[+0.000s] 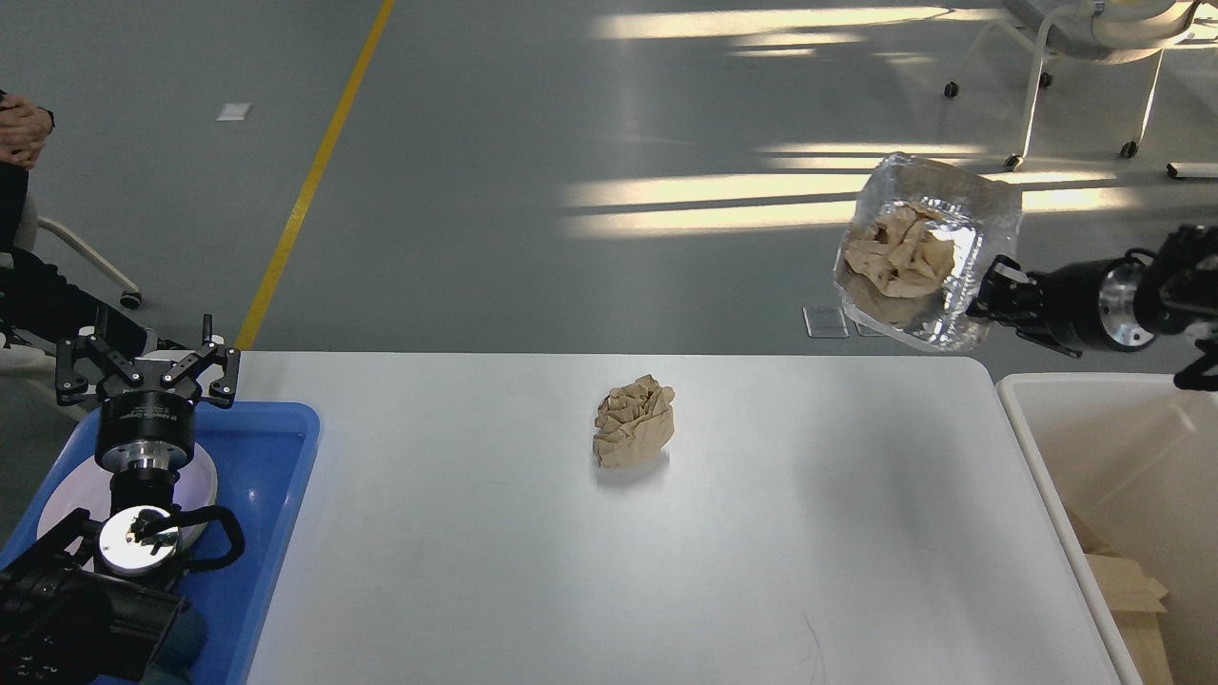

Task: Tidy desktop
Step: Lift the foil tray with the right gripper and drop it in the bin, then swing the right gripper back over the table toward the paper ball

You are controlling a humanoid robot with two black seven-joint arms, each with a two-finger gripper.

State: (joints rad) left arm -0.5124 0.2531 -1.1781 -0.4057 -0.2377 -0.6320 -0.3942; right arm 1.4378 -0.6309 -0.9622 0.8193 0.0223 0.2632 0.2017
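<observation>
The white desktop (457, 571) bears one crumpled brown paper ball (634, 420) near its middle. My right gripper (990, 290) is shut on the rim of a crumpled foil tray (980, 214) and holds it in the air beyond the table's far right corner. The tray is tilted and holds a crumpled brown paper wad (899, 255). My left gripper (145, 364) is open and empty, pointing forward above the blue tray (266, 495) at the far left.
A white plate (71, 495) lies in the blue tray under my left arm. A white bin (1123, 457) stands off the table's right edge with cardboard (1128, 585) inside. A seated person shows at the far left, a chair at the back right.
</observation>
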